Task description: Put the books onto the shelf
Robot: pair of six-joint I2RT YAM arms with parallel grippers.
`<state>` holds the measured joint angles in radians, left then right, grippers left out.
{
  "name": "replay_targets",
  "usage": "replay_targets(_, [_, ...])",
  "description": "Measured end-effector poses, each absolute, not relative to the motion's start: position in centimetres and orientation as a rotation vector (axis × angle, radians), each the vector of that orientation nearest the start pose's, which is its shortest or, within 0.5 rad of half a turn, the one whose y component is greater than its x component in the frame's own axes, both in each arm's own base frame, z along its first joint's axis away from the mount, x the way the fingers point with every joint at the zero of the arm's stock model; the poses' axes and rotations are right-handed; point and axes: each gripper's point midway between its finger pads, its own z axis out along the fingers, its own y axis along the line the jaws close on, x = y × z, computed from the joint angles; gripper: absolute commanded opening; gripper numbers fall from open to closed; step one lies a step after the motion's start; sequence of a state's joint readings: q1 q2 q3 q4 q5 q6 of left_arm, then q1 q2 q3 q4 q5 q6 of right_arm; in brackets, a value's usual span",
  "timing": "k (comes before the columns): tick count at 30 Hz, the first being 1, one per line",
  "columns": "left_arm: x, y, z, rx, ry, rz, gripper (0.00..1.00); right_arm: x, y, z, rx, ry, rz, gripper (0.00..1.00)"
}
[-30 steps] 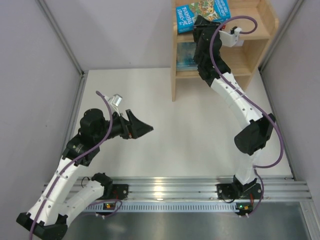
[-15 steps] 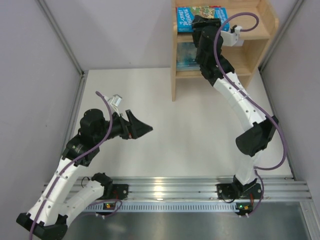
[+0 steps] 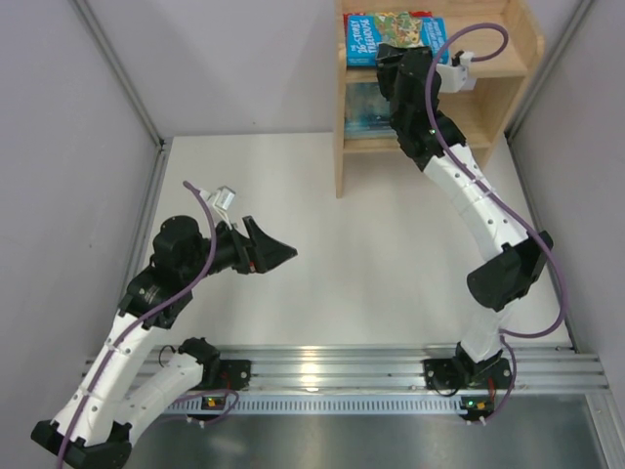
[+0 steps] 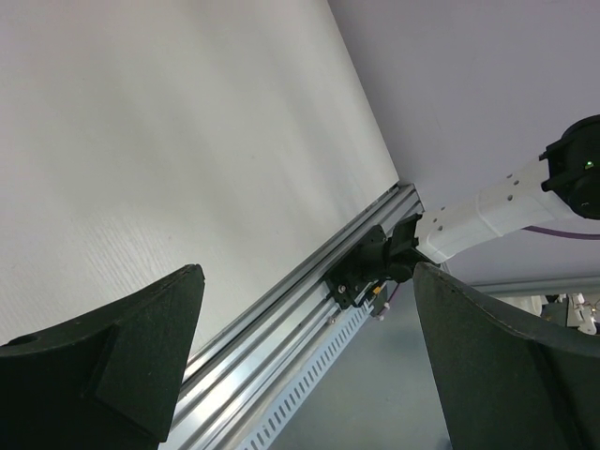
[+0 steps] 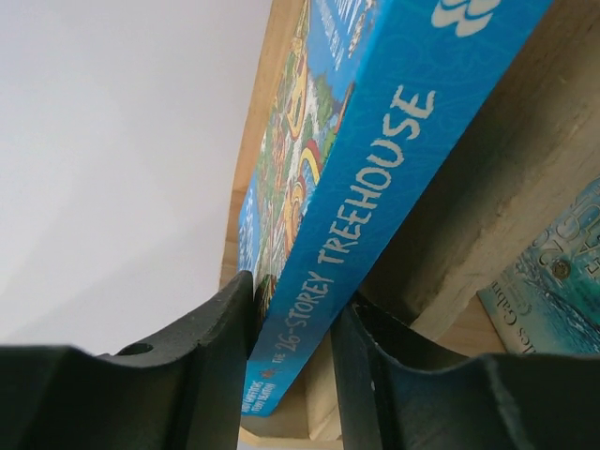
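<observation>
Nearest me, the left claw (image 3: 275, 242) hangs released over the desk (image 3: 371, 244), well short of the shelf (image 3: 341, 166) and off to its left, with nothing between its fingers.

Further out, my right arm is slightly lower at the shelf than it was a second ago. The right claw (image 5: 295, 300) is up at the top tier, and the wrist view shows its two fingers clenched on the near corner of the bright blue book (image 3: 376, 34), one on the cover, one on the back cover.

That book is what changed: a second ago it lay askew on the top tier, and now it lies squarer on it. I judge this one nearly placed, with only the release and withdrawal left.

A dark teal book (image 3: 363, 106) sits on the lower tier, directly under the blue one.
</observation>
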<state>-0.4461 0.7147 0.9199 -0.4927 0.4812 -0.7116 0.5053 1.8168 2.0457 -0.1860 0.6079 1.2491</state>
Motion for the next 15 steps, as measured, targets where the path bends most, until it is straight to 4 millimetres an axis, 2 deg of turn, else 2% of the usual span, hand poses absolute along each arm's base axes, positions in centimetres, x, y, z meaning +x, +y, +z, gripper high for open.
replay_targets(1, [17.7, -20.1, 30.4, 0.098, 2.012, -1.220, 0.98, 51.5, 20.8, 48.1, 1.021, 1.239, 0.930, 0.35])
replay_targets(5, [17.7, -20.1, 30.4, 0.095, 2.012, -1.217, 0.98, 51.7, 20.7, 48.9, 1.012, 1.206, 0.978, 0.17])
replay_targets(10, [17.8, -20.1, 30.3, 0.091, 2.014, -1.212, 0.98, 52.0, 20.7, 49.5, 0.992, 1.198, 1.016, 0.12])
replay_targets(15, [18.2, -20.2, 29.9, 0.084, 2.033, -1.207, 0.98, 53.0, 20.8, 49.3, 0.989, 1.192, 1.062, 0.14])
